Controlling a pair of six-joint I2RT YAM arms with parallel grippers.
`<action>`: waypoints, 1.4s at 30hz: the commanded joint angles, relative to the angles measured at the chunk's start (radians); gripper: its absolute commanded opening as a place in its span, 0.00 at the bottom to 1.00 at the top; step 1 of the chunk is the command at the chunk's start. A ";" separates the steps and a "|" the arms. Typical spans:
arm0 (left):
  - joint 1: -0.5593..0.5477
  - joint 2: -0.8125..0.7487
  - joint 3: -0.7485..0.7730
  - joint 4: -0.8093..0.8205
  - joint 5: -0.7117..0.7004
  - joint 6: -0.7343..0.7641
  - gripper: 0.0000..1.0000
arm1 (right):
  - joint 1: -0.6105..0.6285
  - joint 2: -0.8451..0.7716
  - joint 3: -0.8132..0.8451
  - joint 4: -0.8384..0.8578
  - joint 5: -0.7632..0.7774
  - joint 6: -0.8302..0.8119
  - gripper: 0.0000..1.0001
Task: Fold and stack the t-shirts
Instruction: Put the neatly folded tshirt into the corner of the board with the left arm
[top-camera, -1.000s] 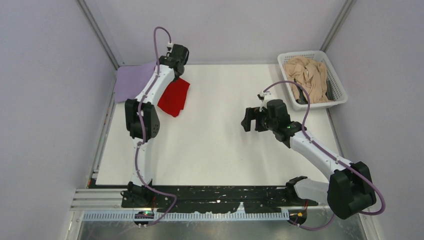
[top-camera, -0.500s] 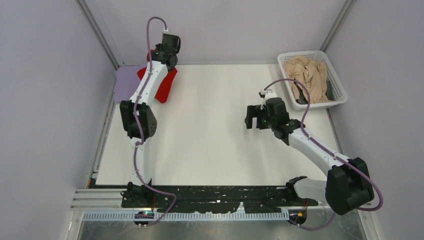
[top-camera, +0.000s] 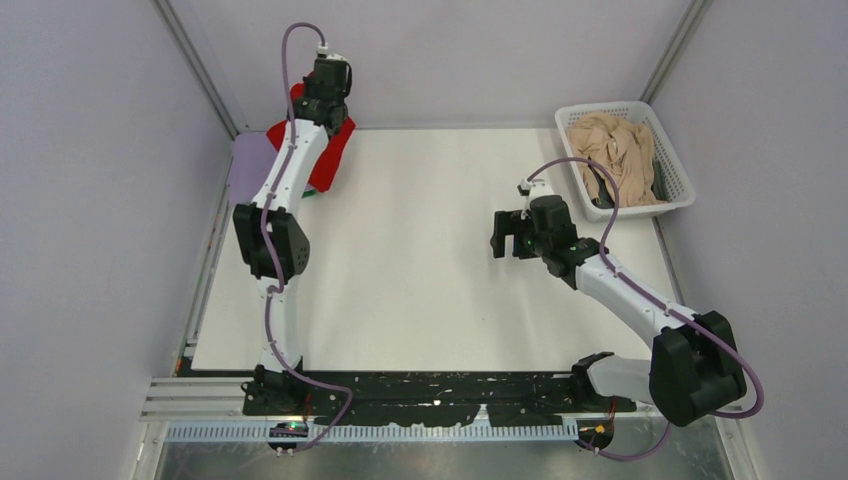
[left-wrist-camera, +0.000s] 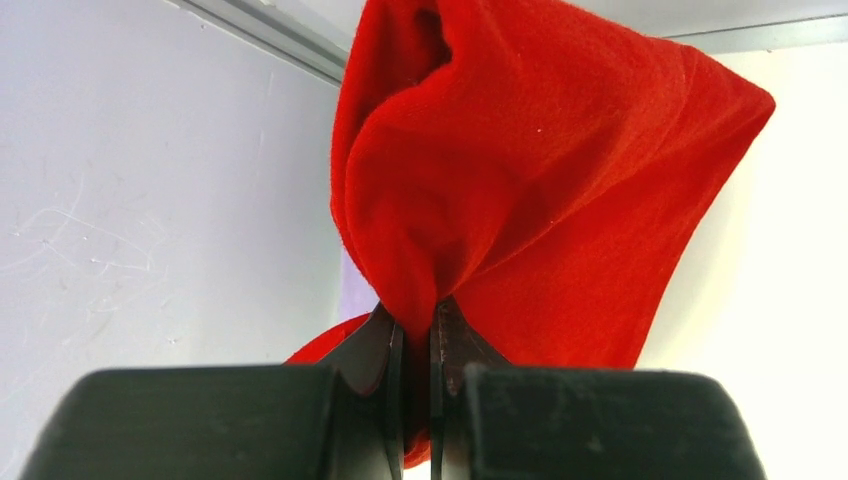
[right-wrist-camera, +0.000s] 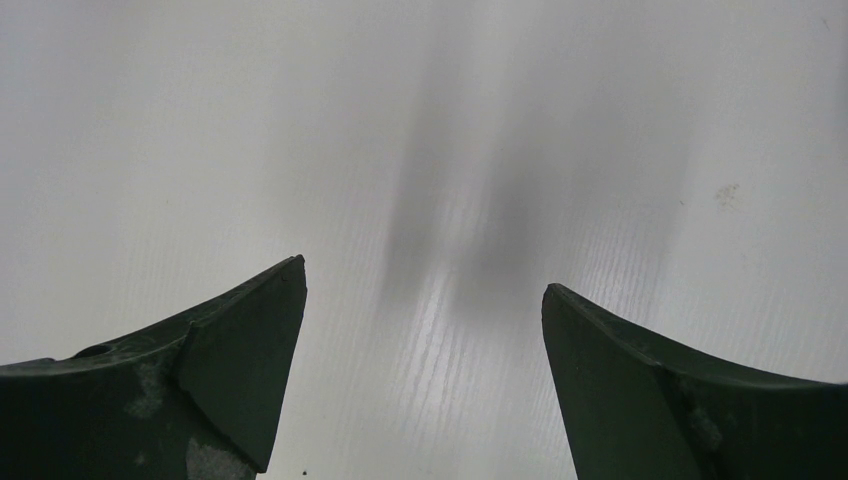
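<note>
My left gripper (top-camera: 318, 105) is shut on the bright red t-shirt (top-camera: 332, 158) and holds it raised at the table's far left corner; in the left wrist view the red t-shirt (left-wrist-camera: 540, 190) hangs bunched from between the closed fingers (left-wrist-camera: 388, 350). The lavender t-shirt (top-camera: 249, 160) lies flat beneath it, mostly covered by the red one and my arm. A sliver of green cloth (top-camera: 312, 194) shows at the red shirt's near edge. The beige t-shirt (top-camera: 615, 150) is crumpled in the basket. My right gripper (top-camera: 497, 235) is open and empty over the bare table middle, as the right wrist view (right-wrist-camera: 425, 330) shows.
The white lattice basket (top-camera: 680, 175) stands at the far right of the white table (top-camera: 430, 300). Grey walls and metal frame posts close in the far corners. The arm bases sit on the black rail at the near edge.
My left gripper has carried the red t-shirt leftward and farther back, over the lavender one, which is now largely covered. The right gripper has shifted only slightly.
</note>
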 joint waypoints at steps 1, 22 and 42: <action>0.057 -0.024 0.051 0.094 0.020 -0.007 0.00 | -0.004 0.023 0.061 0.013 0.018 0.002 0.95; 0.278 0.182 0.134 0.197 0.179 -0.065 0.00 | -0.003 0.148 0.186 -0.076 0.058 0.039 0.95; 0.331 0.130 0.019 0.166 0.164 -0.209 0.20 | -0.003 0.160 0.216 -0.090 0.051 0.041 0.95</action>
